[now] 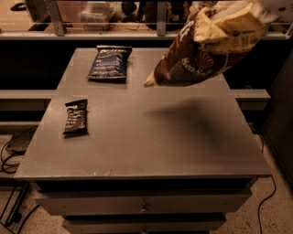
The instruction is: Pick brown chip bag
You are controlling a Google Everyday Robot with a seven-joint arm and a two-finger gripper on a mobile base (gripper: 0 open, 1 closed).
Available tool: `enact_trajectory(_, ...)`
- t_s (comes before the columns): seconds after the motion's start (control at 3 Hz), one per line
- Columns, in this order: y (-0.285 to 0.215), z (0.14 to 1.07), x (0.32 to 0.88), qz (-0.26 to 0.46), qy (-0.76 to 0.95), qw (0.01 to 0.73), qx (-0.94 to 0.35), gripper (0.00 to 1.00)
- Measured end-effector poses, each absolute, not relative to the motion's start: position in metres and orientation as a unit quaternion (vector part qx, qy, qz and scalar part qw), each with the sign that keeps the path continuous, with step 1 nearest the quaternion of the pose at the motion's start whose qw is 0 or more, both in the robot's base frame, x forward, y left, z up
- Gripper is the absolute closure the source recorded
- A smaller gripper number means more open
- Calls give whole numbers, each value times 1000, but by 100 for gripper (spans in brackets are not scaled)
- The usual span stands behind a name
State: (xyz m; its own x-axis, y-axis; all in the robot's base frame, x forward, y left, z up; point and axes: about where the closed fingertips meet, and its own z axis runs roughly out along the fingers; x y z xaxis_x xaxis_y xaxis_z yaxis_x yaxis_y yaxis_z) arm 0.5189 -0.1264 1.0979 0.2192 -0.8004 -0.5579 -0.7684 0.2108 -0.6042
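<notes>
- The drawer front (144,205) sits under the near edge, with a small pull at its middle, and a dark cable (268,201) trails on the speckled floor to the right.
- The worktop (151,146) is a flat, matte grey slab with squared edges. It looks hard and smooth, so a flat packet lying on it offers little to catch hold of.
- The small black snack packet (76,117) lies flat near the left edge, well apart from everything else. It is glossy film with crimped ends, and it is not the target.
- The brown chip bag (206,50) hangs in the air over the right far part of the worktop, touching nothing below and casting a soft shadow (183,116). It tilts with one corner drooping down to the left. The film is dark brown below and cream-yellow above, puffed and creased, with white lettering.
- The gripper (276,6) is at the top right corner, where only a pale part shows past the bag's crumpled upper end. The jaws are hidden, but since the bag hangs from that end I judge them clenched on it.
- The dark blue chip bag (109,63) lies flat at the far left, shiny and rectangular.
- A railed shelf (160,34) with cluttered, indistinct items runs behind.
</notes>
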Motion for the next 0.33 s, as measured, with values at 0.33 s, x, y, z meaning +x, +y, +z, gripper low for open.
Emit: enact_trajectory(0.33, -125, 1109, 515, -24, 618, 469, -630, 100)
